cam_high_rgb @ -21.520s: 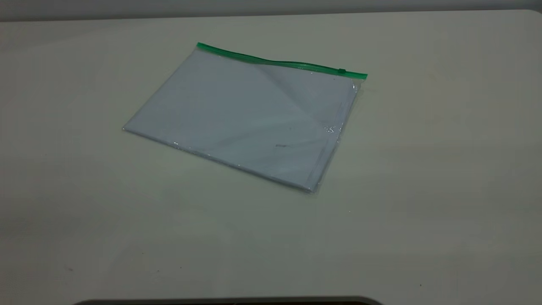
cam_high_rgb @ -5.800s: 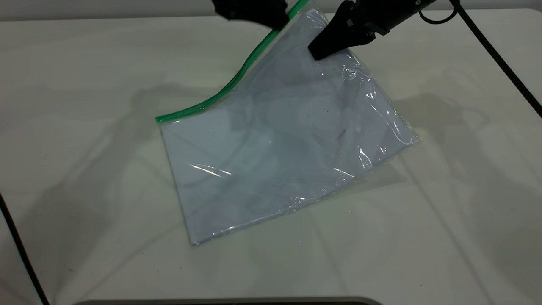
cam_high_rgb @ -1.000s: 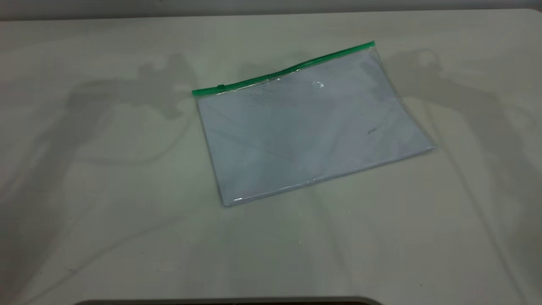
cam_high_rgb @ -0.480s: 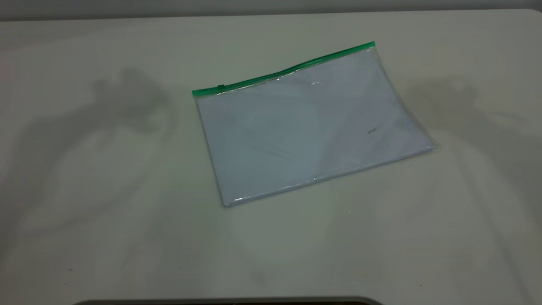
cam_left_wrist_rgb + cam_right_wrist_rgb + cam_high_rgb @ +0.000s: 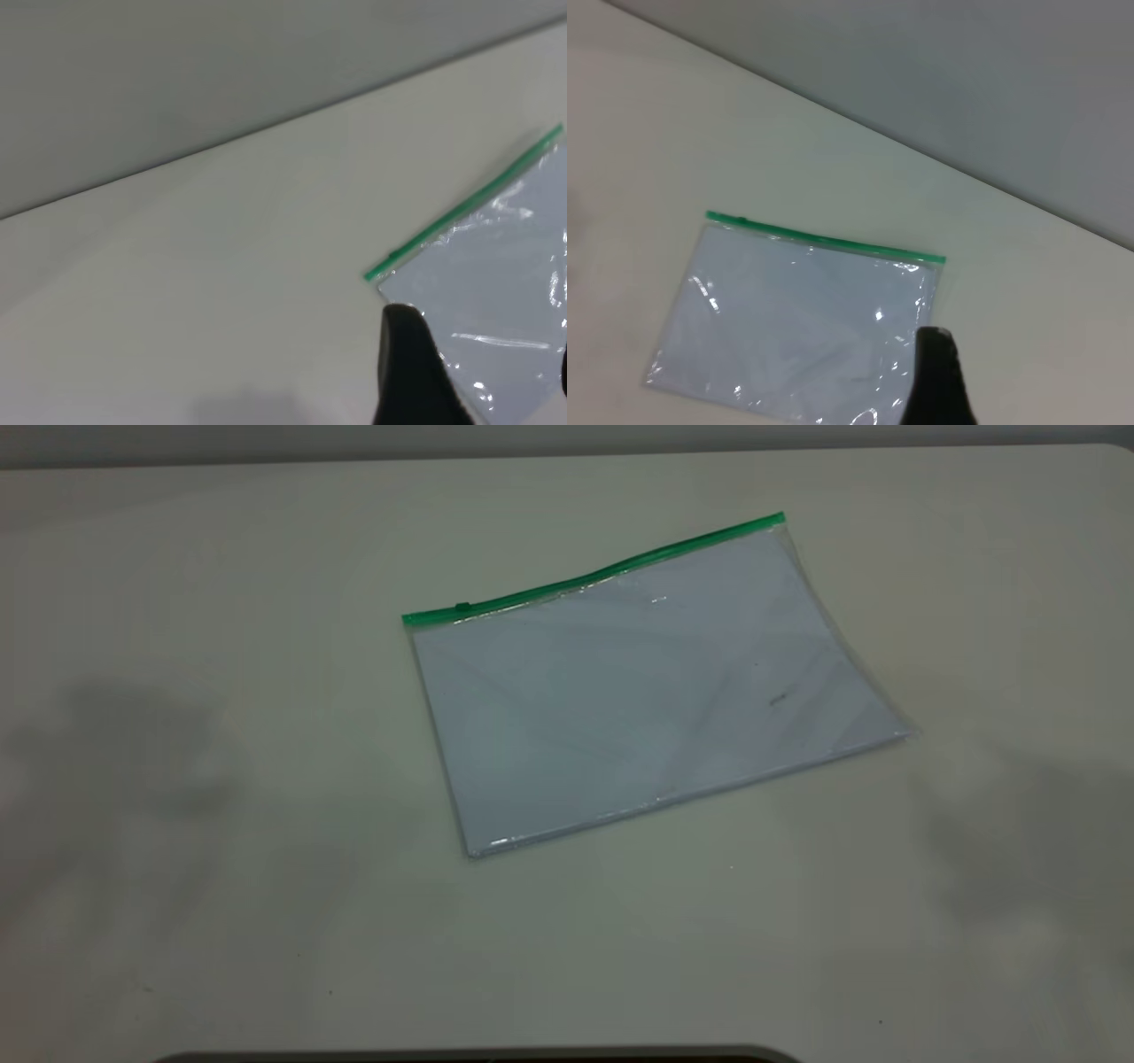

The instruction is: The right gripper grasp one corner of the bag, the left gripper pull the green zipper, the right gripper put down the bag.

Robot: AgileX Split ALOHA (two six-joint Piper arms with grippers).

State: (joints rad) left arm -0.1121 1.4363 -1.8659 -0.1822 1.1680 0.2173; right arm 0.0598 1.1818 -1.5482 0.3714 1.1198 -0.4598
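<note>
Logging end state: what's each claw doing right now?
Left claw: holds nothing, raised off the bag; open.
Right claw: same, open.

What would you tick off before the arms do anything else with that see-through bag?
1. The bag lies flat on the table: ok.
2. Nothing grips the bag: ok. Neither arm shows in the exterior view.
3. Slider tab at the left end of the green zipper: ok.
4. Zipper fully open or closed: cannot tell.
5. Left gripper clear of the bag: ok; open or shut: open.
6. Right gripper clear of the bag: ok; open or shut: open.
</note>
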